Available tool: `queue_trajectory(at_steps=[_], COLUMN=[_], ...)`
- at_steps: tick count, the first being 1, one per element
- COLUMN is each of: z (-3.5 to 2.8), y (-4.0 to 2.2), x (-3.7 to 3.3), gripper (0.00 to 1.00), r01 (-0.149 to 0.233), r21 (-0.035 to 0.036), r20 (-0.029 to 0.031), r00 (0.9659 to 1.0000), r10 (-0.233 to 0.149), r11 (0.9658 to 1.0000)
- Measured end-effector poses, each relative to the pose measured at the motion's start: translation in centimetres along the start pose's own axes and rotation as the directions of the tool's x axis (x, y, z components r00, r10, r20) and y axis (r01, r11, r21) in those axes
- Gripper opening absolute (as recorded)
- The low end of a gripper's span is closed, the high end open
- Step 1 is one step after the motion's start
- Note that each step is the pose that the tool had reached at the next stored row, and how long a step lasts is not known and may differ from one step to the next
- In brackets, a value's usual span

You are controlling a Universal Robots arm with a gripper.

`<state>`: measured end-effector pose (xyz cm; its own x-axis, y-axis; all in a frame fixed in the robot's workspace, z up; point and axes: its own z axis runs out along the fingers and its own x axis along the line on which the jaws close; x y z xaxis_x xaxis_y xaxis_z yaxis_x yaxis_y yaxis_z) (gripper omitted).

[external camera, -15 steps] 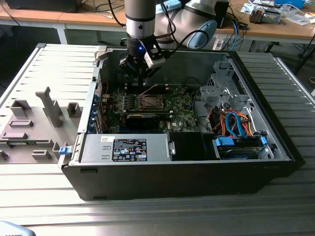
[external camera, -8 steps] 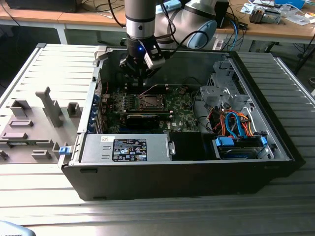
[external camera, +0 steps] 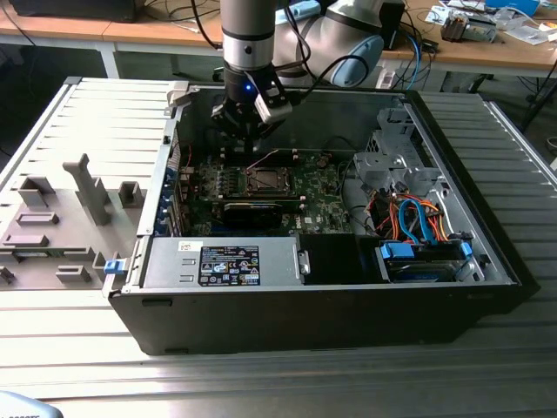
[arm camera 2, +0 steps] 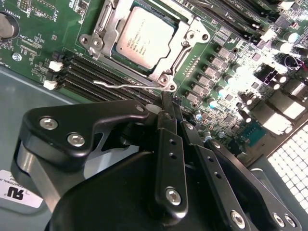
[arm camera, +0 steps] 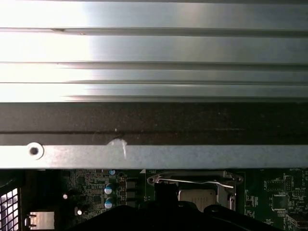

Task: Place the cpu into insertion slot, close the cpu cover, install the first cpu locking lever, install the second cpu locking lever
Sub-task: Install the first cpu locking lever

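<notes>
The cpu [arm camera 2: 144, 37] lies pale and flat in the insertion slot [external camera: 264, 180] on the green board. The cpu cover [arm camera 2: 107, 30], a grey metal frame, is down around it. A thin wire locking lever [arm camera 2: 126, 86] runs along the socket's side by the memory slots, its pivot end just ahead of my fingertips. My gripper [arm camera 2: 167, 102] hangs over the board just behind the socket in the exterior view [external camera: 250, 138]. Its black fingers [arm camera 2: 169, 144] are shut together, with nothing seen between them. In the first wrist view the lever [arm camera: 192, 181] crosses above the cpu [arm camera: 197, 196].
The board sits deep inside an open computer case [external camera: 157, 200] with tall walls. A long black card [external camera: 252, 212] lies in front of the socket, a power supply [external camera: 222, 261] in front of that. Drive cage and blue cables [external camera: 418, 226] fill the exterior view's right. Grey fixtures [external camera: 61, 218] stand outside.
</notes>
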<state>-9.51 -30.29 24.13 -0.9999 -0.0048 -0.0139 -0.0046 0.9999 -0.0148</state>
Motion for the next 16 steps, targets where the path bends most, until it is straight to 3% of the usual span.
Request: queue_trajectory(at_steps=[16], z=[0.53], y=[0.05], x=[0.01], gripper=[0.11], r01=[0.002], r21=[0.0], r20=[0.0], r00=[1.0], r10=[-0.002], r11=[1.0])
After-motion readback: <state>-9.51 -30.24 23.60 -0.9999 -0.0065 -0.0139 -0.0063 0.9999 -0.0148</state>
